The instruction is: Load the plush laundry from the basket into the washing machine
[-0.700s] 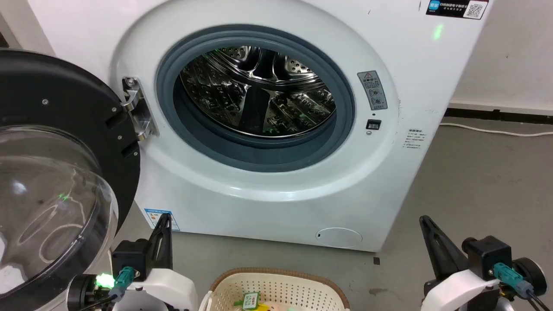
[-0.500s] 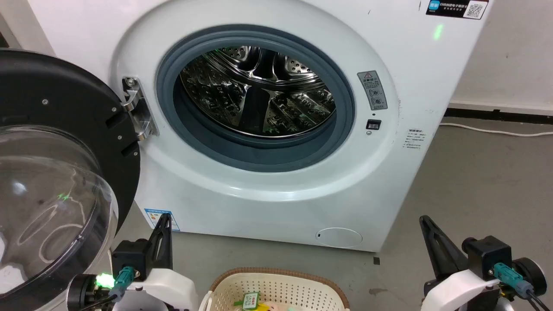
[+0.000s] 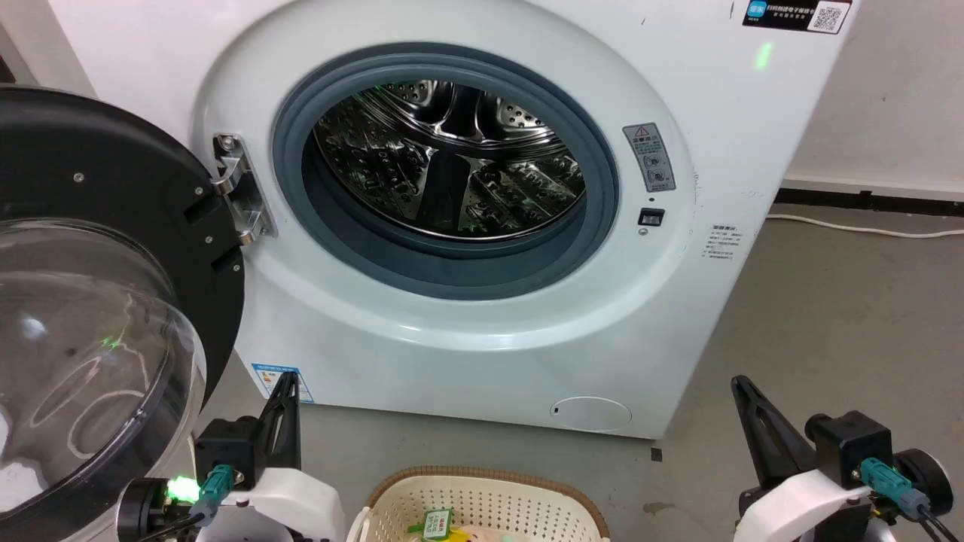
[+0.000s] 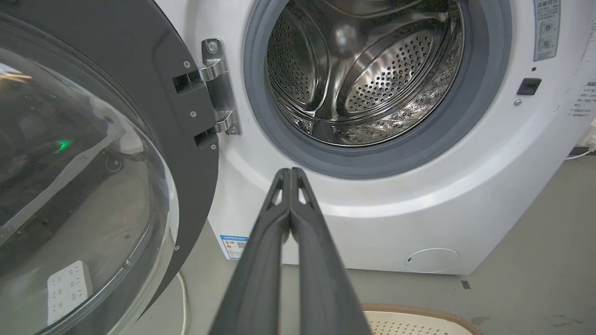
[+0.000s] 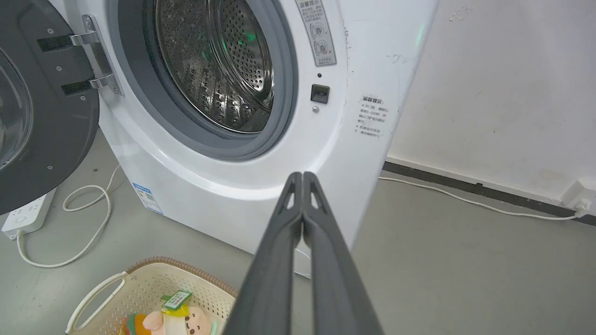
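Black-rimmed door [image 3: 98,301] hangs open beside left gripper [image 4: 290,173], fingers together; an arm swing could knock it. Plush laundry [image 5: 186,322] lies in basket [image 3: 482,482] before washing machine [image 3: 467,354]; right gripper [image 5: 302,176], also pressed together, may snag perforations.

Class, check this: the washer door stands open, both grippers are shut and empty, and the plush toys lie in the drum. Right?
One slip: the plush toys lie in the basket, not the drum, as the right wrist view shows. The door stands open; the left gripper and right gripper are shut and empty.
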You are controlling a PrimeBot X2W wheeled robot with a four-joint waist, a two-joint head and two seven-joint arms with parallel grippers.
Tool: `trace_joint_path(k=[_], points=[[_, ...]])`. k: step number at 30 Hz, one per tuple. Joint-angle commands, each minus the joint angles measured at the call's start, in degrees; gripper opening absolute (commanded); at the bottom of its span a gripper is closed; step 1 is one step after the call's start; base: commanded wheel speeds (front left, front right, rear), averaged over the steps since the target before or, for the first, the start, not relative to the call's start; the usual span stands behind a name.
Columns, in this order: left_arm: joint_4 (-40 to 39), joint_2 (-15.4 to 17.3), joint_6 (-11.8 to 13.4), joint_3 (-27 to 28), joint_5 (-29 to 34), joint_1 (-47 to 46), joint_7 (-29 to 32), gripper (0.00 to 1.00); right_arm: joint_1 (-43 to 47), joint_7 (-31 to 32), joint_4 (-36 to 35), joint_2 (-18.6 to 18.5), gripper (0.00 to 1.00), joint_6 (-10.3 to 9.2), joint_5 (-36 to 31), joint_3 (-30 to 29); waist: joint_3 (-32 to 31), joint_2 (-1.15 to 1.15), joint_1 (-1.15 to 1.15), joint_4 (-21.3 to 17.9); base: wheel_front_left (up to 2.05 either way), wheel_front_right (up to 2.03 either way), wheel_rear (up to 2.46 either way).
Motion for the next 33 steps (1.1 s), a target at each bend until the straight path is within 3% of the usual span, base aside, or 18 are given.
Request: trace_joint_path(k=[1,9,10,33], points=[[-0.2,0.0,-0.3,0.2,0.1,0.0,0.0,0.00,-0.7,0.1,-0.2,0.0,0.00,-0.05,-0.4,0.0,0.0,0.00,0.00,0.0,0.00,0.00,0.00],[-0.2,0.0,-0.3,0.2,0.1,0.0,0.0,0.00,-0.7,0.1,-0.2,0.0,0.00,-0.05,-0.4,0.0,0.0,0.00,0.00,0.0,0.00,0.00,0.00],[0.0,0.0,0.0,0.0,0.0,0.0,0.0,1.00,0.0,0.0,0.0,0.0,1.00,0.00,0.0,0.0,0.0,0.00,0.00,0.0,0.00,0.00,0.00],[1.4,0.0,0.7,-2.2,-0.7,-1.2,-2.3,1.00,-0.5,-2.2,-0.4,0.0,1.00,-0.01,2.0,-1.2,2.6,0.00,0.00,-0.9,0.00,0.00,0.00]])
